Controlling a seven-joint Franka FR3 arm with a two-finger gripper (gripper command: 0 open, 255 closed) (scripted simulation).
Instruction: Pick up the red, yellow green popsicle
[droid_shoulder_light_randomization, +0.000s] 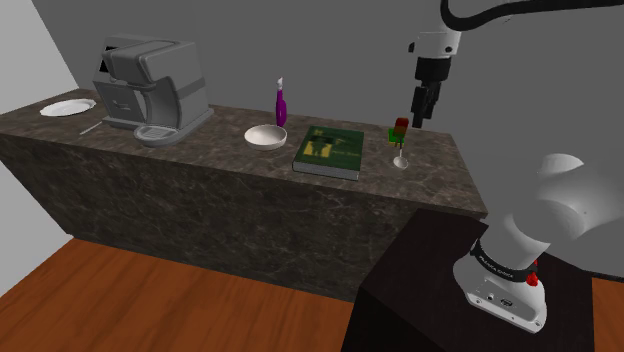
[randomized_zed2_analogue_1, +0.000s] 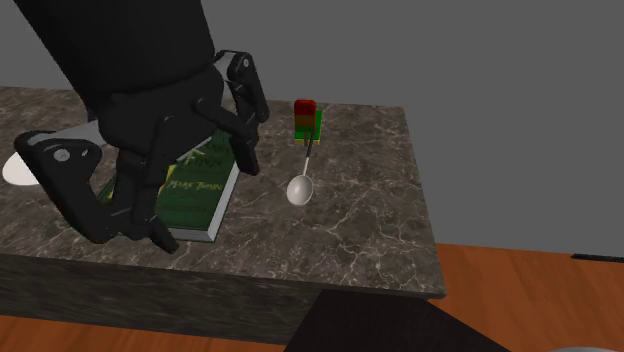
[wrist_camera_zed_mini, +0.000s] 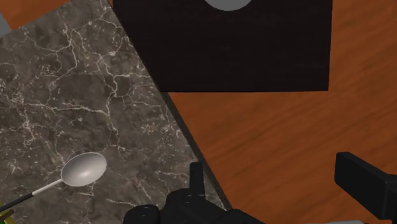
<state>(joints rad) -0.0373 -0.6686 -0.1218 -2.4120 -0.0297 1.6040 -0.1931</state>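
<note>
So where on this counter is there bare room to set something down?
Bare counter lies between the coffee machine and the white bowl, and at its end beyond the spoon and popsicle, toward the shoulder view's right. Crowded: bowl, purple bottle, green book and popsicle sit close together.

The desk is dark white-veined stone like marble, the spoon glossy silvery metal, the popsicle matt and smooth, the floor smooth reddish wood, the stand matt black.
</note>
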